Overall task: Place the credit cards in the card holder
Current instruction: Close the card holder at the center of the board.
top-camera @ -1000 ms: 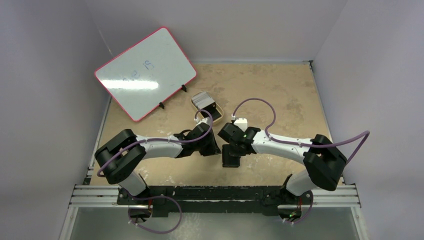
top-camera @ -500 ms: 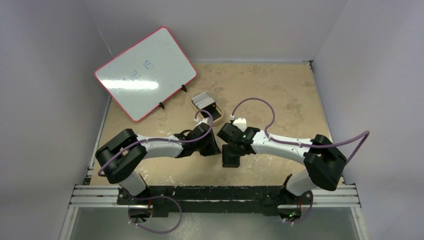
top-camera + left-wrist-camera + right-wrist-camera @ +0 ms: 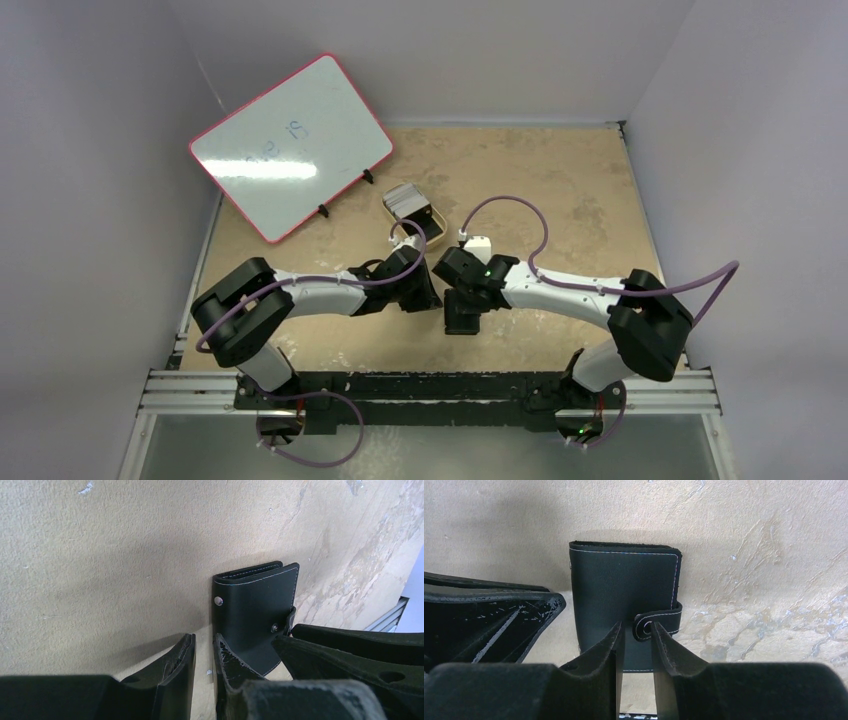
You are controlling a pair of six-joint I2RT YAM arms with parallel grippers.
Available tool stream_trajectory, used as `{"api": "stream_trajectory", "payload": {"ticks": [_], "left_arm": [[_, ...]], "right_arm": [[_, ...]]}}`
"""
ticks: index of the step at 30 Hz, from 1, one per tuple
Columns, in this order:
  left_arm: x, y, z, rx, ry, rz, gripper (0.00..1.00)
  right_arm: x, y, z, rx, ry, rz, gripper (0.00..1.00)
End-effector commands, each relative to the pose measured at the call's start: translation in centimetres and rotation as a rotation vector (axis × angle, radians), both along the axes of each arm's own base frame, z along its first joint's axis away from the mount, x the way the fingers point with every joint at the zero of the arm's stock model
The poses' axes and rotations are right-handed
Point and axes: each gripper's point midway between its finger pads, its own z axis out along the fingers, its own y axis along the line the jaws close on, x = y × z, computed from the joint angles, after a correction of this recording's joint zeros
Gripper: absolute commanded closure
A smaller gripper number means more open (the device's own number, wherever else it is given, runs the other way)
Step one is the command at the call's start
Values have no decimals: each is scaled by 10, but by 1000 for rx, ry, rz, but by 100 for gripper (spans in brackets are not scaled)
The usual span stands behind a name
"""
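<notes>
The card holder (image 3: pixel 624 585) is a closed black wallet lying on the table between both grippers. It also shows in the left wrist view (image 3: pixel 255 605). In the top view the arms mostly hide it. My right gripper (image 3: pixel 638 630) has its fingertips on either side of the snap tab (image 3: pixel 659 620), nearly closed on it. My left gripper (image 3: pixel 204 650) has a narrow empty gap, and its right finger (image 3: pixel 227 657) rests at the wallet's left edge. The credit cards (image 3: pixel 405 197) are a whitish-grey stack on the tan tin (image 3: pixel 428 224), beyond both grippers (image 3: pixel 425 288) (image 3: pixel 455 292).
A white board with a pink rim (image 3: pixel 290 145) stands propped at the back left. Grey walls close in the tan table (image 3: pixel 560 180) on three sides. A metal rail (image 3: pixel 430 390) runs along the near edge.
My right gripper has edged slightly left toward the wallet. The left arm, the cards and the tin have not moved.
</notes>
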Motion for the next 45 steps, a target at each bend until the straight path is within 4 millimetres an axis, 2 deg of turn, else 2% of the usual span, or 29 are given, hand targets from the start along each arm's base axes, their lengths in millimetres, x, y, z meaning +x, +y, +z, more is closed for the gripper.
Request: {"api": "stream_trajectory", "payload": {"ticks": [1,6,10,14,22,32,45], "left_arm": [[3,-7,7,-31,-24,-11,82],[3,-7,7,-29,-23,-12,82],[3,-6,6,-26,-23,-11,82],[2,-6,4,-24,-19,-12,82],[3,-8,4,-30,-19,-12,82],[4,-16,12,-63,-19,-18,82],[5,-19,10,-69,-15,-26,82]], "right_arm": [[3,6,10,23,-17,-5,72],[-1,11,15,80,-17,-3,72],[-5,20,33,199,-49,36,70],[-3,17,48,297,-95,31,69],[11,-7,39,451,-112,-4,67],[15,-7,29,676,-104,-8,65],[15,-10,13,697,-75,-21,66]]}}
